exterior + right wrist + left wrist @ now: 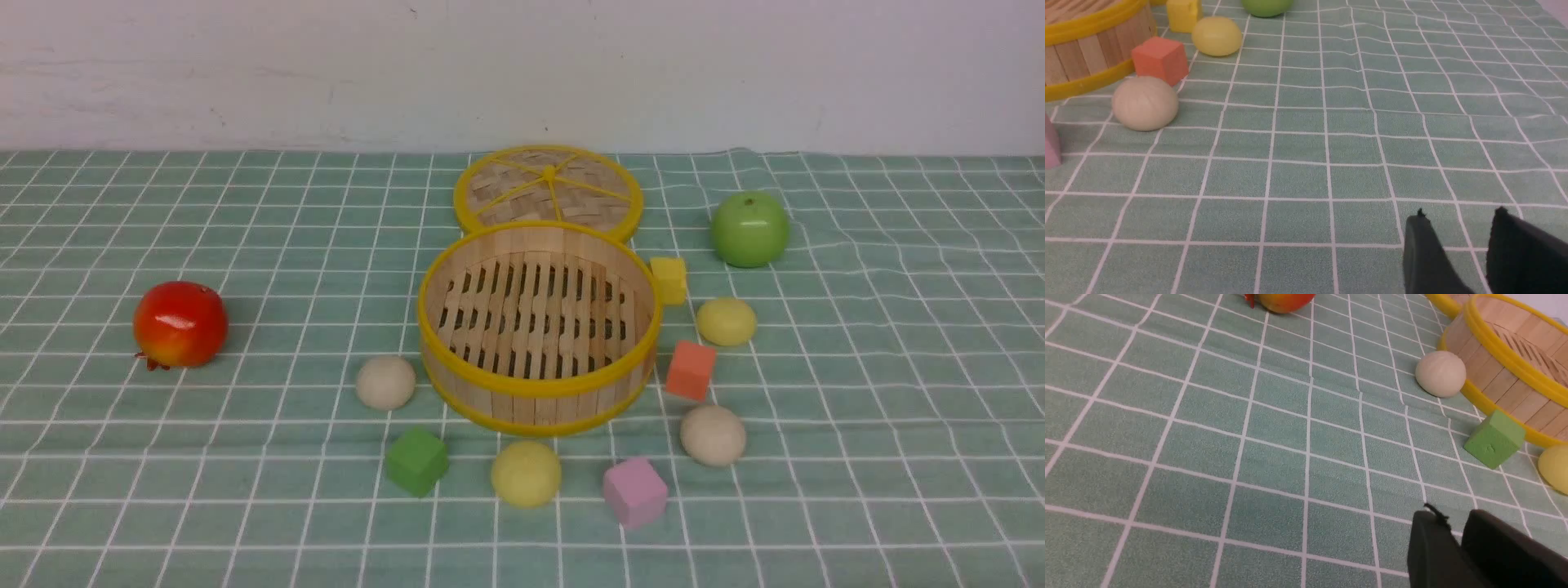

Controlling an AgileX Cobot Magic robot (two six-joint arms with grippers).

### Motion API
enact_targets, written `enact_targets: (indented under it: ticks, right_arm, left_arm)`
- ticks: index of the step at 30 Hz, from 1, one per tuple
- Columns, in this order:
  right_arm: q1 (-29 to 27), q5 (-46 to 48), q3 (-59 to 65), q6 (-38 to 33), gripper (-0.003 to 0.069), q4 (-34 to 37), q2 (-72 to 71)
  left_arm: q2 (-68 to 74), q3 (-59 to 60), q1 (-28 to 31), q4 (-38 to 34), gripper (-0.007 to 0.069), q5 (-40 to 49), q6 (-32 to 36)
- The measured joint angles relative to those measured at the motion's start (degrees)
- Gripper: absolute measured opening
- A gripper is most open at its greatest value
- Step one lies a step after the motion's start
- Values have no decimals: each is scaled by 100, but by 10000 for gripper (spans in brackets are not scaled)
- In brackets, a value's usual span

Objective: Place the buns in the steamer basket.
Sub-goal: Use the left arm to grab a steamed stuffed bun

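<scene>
The empty steamer basket [539, 384] stands mid-table. Four buns lie around it on the cloth: an off-white one [385, 382] at its left, a pale yellow one [526, 474] in front, an off-white one [713, 435] at the front right, and a pale yellow one [726, 321] at the right. No gripper shows in the front view. My left gripper [1453, 514] is part open and empty, well short of the left off-white bun [1440, 373]. My right gripper [1459, 213] is open and empty, far from the right off-white bun [1145, 103].
The flat woven lid [547, 192] lies behind the basket. A green apple [749, 229] sits at the back right, a red fruit [180, 324] at the left. Green [417, 461], pink [634, 492], orange [691, 370] and yellow [669, 279] cubes lie among the buns.
</scene>
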Motion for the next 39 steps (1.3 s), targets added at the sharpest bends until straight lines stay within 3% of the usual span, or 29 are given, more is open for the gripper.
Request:
enact_targets:
  ticks: [28,30,39]
  right_arm:
    - [0,0,0,0,240,-10,0]
    - [0,0,0,0,240,-10,0]
    - [0,0,0,0,240,-10,0]
  left_arm:
    - [0,0,0,0,127,-51,0]
    - [0,0,0,-145,129,-279,-71]
    - [0,0,0,-2181,131,-1585,-1150]
